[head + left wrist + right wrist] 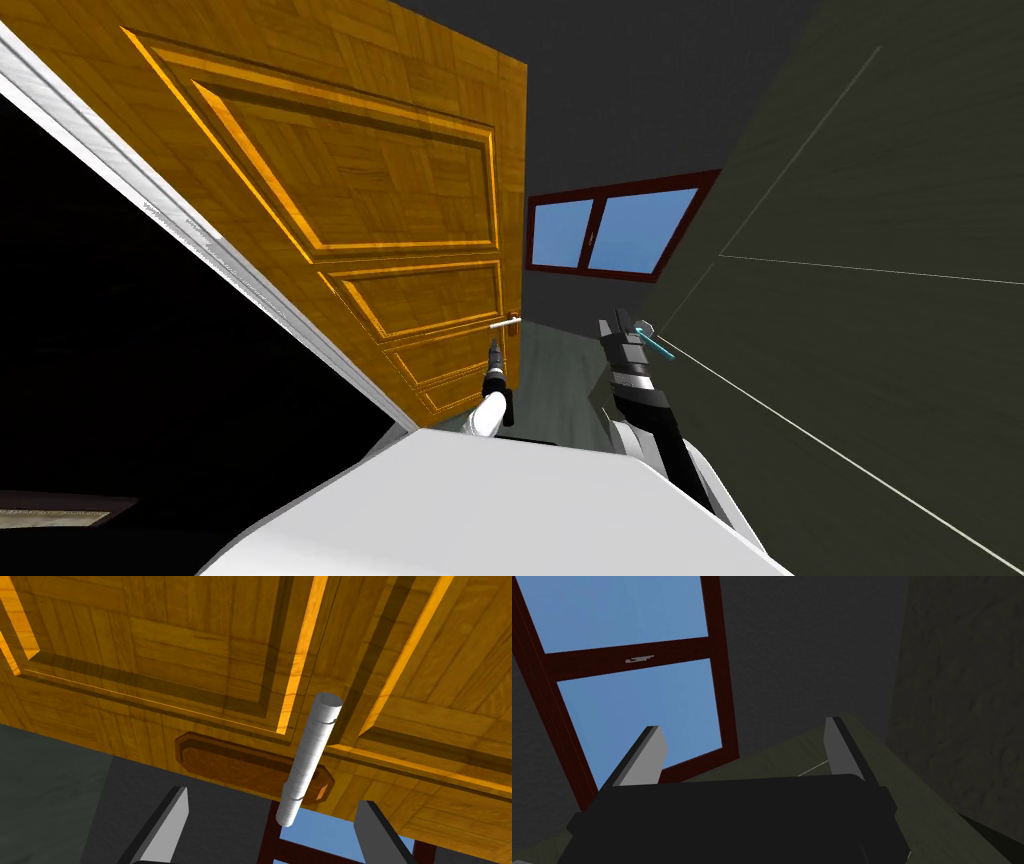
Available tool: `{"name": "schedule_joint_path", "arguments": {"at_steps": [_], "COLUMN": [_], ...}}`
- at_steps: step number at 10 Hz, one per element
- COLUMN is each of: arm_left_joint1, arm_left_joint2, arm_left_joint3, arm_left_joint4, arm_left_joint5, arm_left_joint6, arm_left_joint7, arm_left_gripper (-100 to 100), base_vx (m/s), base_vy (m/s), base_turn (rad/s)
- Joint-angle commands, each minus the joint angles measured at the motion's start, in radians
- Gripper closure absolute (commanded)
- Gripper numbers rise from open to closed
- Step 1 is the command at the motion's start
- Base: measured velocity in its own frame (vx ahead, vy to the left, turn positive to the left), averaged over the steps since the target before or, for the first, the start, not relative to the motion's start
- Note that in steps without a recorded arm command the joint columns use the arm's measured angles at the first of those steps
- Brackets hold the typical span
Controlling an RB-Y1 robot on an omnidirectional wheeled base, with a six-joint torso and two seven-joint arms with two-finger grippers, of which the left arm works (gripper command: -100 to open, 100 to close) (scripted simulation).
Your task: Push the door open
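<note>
- Door [380,180], wooden, ajar at my left, white handle [310,756] near its free edge.
- Left gripper [272,828] spread open, handle just ahead of it.
- Right gripper [742,751] open too, well apart from both.

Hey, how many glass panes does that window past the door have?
2. One pane sits nearer the door's edge, the second pane beside it toward the olive wall; both share the dark red frame.

Far ahead of me, a two-paned window [612,232] in a dark red frame showed blue, set in a dark grey wall [640,90]. A black area [120,380] lay on the left.
</note>
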Motion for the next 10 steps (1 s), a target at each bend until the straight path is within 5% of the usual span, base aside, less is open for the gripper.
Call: {"name": "schedule_joint_path", "arguments": {"at_steps": [1, 8, 10], "arm_left_joint1": [0.015, 0.108, 0.112], "arm_left_joint2": [-0.003, -0.035, -0.034], "arm_left_joint3": [-0.019, -0.123, -0.123], "arm_left_joint4": [-0.01, -0.081, -0.089], "arm_left_joint5": [-0.031, -0.183, -0.184], "arm_left_joint6": [0.017, 0.104, 0.102], "arm_left_joint7": [-0.014, -0.092, -0.098], "arm_left_gripper": [-100, -100, -100], "base_vx": [-0.017, -0.045, -0.047], "base_vy": [-0.11, -0.121, -0.071], "base_turn": [0.141, 0.167, 0.065]}}
